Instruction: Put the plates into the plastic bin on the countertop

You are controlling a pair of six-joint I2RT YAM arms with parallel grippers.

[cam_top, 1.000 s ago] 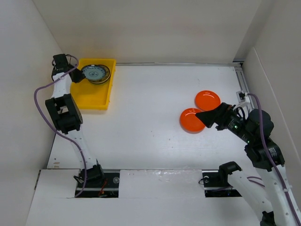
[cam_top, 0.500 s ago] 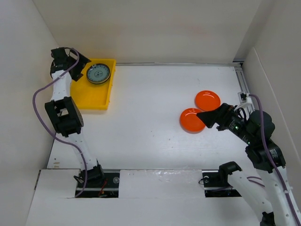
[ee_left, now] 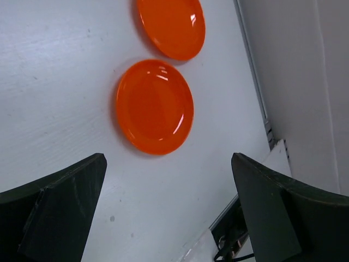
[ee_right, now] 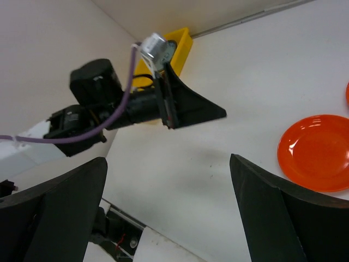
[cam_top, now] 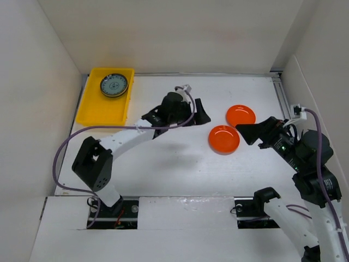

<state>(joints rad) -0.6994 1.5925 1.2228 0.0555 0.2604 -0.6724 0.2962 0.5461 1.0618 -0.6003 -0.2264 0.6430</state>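
Top external view has the yellow plastic bin (cam_top: 101,112) sitting on the white tabletop (cam_top: 180,164), so I'll place everything relative to that. In the far end of the bin there's a teal-blue patterned plate (cam_top: 113,85), and it looks like it's resting on top of others, but from above I can't count how many are under it. Well apart from the bin, off to its right and a bit nearer the arm bases, two orange plates (cam_top: 224,139) lie flat on the tabletop, just beside each other without clearly touching. Those are the only plates I can see outside the bin. The left gripper (cam_top: 200,113) is stretched out between the bin and the orange plates, much closer to the plates, jaws spread wide and nothing in them; its wrist view looks at a slant down at both orange plates. The right gripper (cam_top: 245,132) sits on the far side of the orange plates from the bin, also wide and empty. Count as seen: one bin, two orange plates loose, one plate visible in the bin, two grippers. My read is the job is mostly done, with those two orange ones left to carry across. The nearer one looks like the next pick.
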